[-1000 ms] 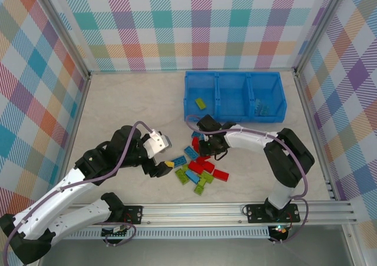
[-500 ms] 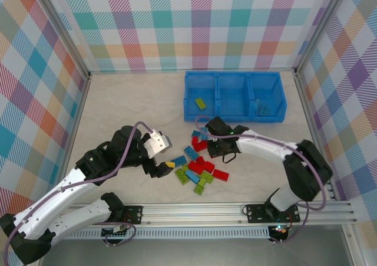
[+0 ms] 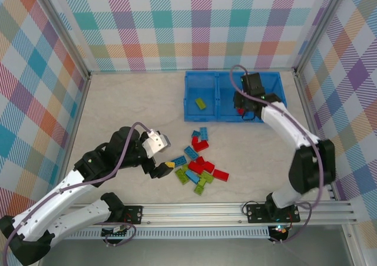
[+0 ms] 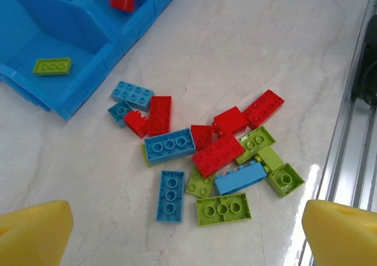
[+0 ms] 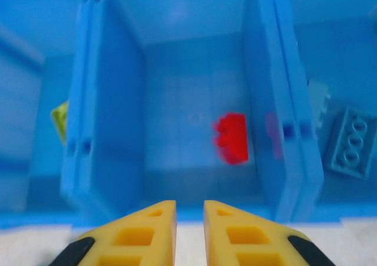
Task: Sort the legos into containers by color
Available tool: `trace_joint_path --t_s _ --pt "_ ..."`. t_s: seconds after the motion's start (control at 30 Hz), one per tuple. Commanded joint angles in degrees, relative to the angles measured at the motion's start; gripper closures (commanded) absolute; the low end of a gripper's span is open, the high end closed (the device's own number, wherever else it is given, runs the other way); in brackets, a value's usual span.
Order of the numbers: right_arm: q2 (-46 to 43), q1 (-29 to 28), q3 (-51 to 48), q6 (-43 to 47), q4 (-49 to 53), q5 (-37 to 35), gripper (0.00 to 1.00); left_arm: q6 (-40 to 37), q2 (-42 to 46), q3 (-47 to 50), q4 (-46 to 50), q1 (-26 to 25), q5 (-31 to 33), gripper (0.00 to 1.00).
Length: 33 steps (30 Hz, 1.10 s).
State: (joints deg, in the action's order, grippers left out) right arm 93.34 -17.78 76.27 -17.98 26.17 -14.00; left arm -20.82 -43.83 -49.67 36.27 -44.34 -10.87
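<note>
The legos lie in a loose pile [image 3: 197, 163] of red, blue and lime bricks on the pale table, with a long red one [image 4: 221, 154] in its middle. My left gripper [image 3: 164, 167] hovers just left of the pile, wide open and empty [image 4: 188, 235]. The blue three-compartment bin [image 3: 232, 73] stands at the back. A lime brick [image 3: 201, 103] lies in its left compartment, a blurred red brick [image 5: 231, 137] in the middle one, and a blue brick [image 5: 352, 143] in the right one. My right gripper [image 3: 242, 112] hangs over the middle compartment's near wall [image 5: 189, 210], jaws slightly apart with nothing between them.
A metal rail [image 3: 235, 207] runs along the near edge, close to the pile [image 4: 353, 130]. Plaid walls and frame posts enclose the table on three sides. Bare tabletop [image 3: 135, 101] stretches left of the bin.
My right arm swung from the pile up to the bin's middle compartment, where a red brick now lies. The left gripper stayed in place and opened wider.
</note>
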Motion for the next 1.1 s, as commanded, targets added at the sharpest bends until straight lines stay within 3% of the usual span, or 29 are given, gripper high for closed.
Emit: trace_joint_path --t_s 0.0,0.17,0.47,0.63,0.8,0.97,1.07 --pt "7.78 0.84 6.04 2.67 0.04 2.51 0.72 0.78 2.09 1.31 -2.4 0.05 1.81 0.0" --pt "12.27 1.08 12.53 2.39 3.84 2.63 0.68 0.69 3.83 2.25 -2.9 0.06 3.32 0.0" --pt "-7.74 -0.4 -4.95 -1.62 2.48 13.58 0.53 0.56 2.3 1.99 -2.57 0.09 1.44 0.0" --pt "-22.21 -10.75 -18.34 -3.64 10.04 11.0 0.51 0.4 0.81 1.69 -2.86 0.1 -1.75 0.0" --pt "-29.29 -21.79 -24.99 -11.11 22.07 9.85 0.49 -0.07 0.16 1.88 -3.46 0.06 -2.88 0.0" --pt "-24.61 -32.71 -26.37 -14.05 26.16 10.4 0.38 -0.06 -0.54 1.95 -3.84 0.14 -3.05 0.0" --pt "-17.64 -34.84 -26.22 -11.15 25.01 9.72 0.29 -0.02 -0.81 1.93 -3.62 0.13 -2.7 0.0"
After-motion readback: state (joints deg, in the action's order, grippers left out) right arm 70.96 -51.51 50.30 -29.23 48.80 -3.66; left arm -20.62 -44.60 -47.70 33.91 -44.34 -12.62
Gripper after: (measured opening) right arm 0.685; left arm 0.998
